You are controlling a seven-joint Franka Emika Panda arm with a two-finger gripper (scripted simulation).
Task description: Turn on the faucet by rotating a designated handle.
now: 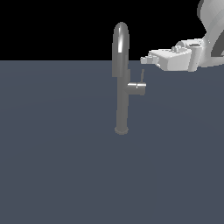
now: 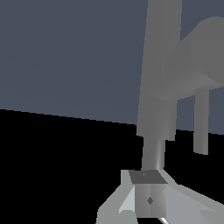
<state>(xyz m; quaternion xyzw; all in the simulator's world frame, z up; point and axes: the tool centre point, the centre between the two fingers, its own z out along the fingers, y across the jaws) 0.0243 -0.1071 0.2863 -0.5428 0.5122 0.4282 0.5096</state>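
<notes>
One faucet [image 1: 121, 83] stands on the grey floor; its handle [image 1: 142, 76] rises from a side stub. Just above the handle, we hold the gripper [image 1: 143, 60], empty, its opening unclear. We should push the rod sideways, steadily.

Around the tall slim grey metal faucet [image 1: 121, 83], the flat blue-grey table [image 1: 57, 166] lies open from six through nine o'clock. At three o'clock its thin grey rod handle [image 1: 142, 75] stands upright. The white gripper [image 1: 143, 60] is just above the rod's tip.
</notes>
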